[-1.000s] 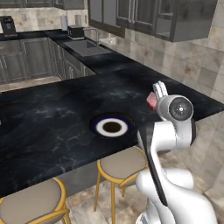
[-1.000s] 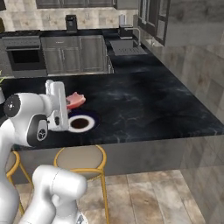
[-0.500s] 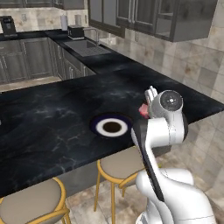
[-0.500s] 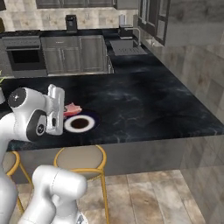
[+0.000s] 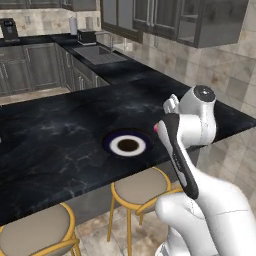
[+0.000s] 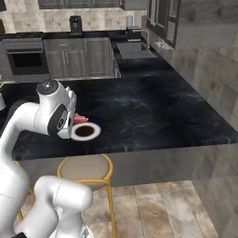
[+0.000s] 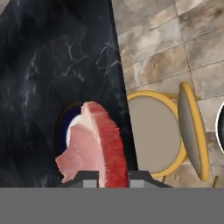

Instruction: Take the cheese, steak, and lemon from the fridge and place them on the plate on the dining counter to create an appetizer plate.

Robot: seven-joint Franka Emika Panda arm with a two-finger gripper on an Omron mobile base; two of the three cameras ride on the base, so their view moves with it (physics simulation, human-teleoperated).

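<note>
My gripper (image 7: pixel 107 178) is shut on the steak (image 7: pixel 96 144), a pinkish-red slab held on edge. Below it, partly covered by the meat, lies the plate (image 7: pixel 70 127) on the black dining counter (image 7: pixel 52 65). From the left base view the steak (image 5: pixel 156 128) peeks out beside my wrist, just right of the plate (image 5: pixel 127 144). In the right base view the steak (image 6: pixel 80 119) hangs over the plate's (image 6: pixel 86 131) far left rim. The plate holds nothing. The cheese, the lemon and the fridge are out of view.
Gold-legged stools (image 5: pixel 141 187) (image 6: pixel 86 169) stand under the counter's near edge (image 5: pixel 75 192), with tiled floor below. At the back, a sink (image 5: pixel 98 54) and grey cabinets (image 6: pixel 79 56) line the wall, and my own arm (image 5: pixel 190 125) hides the counter to the right of the plate.
The arm has swung down and in toward the plate with the steak still in its grip. The plate and the stools have stayed put.
</note>
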